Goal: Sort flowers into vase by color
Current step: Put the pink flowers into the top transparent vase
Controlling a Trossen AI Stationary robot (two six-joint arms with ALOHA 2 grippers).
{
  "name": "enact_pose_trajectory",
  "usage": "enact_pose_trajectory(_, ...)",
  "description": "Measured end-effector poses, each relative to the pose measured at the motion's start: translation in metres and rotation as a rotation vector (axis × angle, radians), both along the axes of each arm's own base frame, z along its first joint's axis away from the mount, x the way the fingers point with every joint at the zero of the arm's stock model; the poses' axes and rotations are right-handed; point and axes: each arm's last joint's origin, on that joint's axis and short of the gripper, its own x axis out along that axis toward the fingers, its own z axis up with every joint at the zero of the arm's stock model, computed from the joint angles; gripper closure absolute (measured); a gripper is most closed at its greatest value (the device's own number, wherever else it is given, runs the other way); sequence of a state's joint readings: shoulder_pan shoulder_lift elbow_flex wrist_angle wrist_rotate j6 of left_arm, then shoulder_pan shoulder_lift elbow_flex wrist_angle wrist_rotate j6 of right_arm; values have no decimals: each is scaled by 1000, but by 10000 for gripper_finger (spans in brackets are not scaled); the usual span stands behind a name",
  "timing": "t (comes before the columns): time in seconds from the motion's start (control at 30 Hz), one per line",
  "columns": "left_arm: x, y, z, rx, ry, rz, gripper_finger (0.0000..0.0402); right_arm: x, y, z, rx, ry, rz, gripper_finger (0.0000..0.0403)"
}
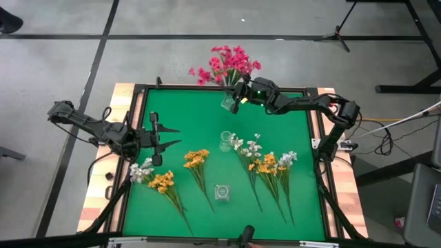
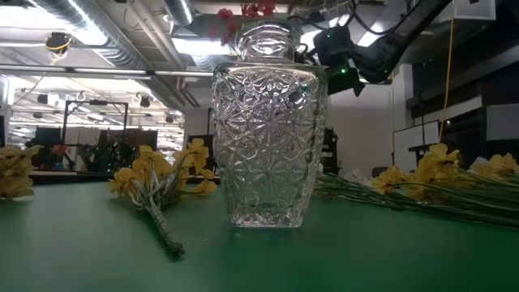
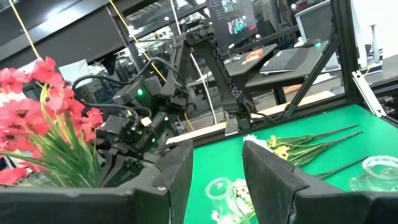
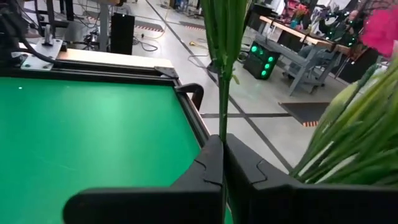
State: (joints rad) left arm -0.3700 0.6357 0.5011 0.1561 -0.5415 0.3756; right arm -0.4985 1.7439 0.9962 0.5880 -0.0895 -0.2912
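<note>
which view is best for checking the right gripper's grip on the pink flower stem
The right wrist view: the right gripper has its fingers shut on a green stem running straight up between them. The high view shows that gripper beside the pink flowers, with the grip itself too small to judge. The low view shows the arm behind the glass vase.

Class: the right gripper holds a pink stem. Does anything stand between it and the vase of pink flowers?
Nothing visible does. The right gripper, shut on the stem, is right at the vase with the pink flowers.

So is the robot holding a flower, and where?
Yes. The right claw pinches a green flower stem low down; the left claw holds nothing.
</note>
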Motion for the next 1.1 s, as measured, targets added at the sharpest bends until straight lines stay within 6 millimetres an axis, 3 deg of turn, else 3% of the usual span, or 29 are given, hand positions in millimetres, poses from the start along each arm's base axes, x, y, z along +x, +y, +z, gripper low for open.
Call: enact_pose_trajectory(1.1, 2, 7, -1, -26, 0, 44, 264, -9, 0, -26, 215, 209, -66, 402)
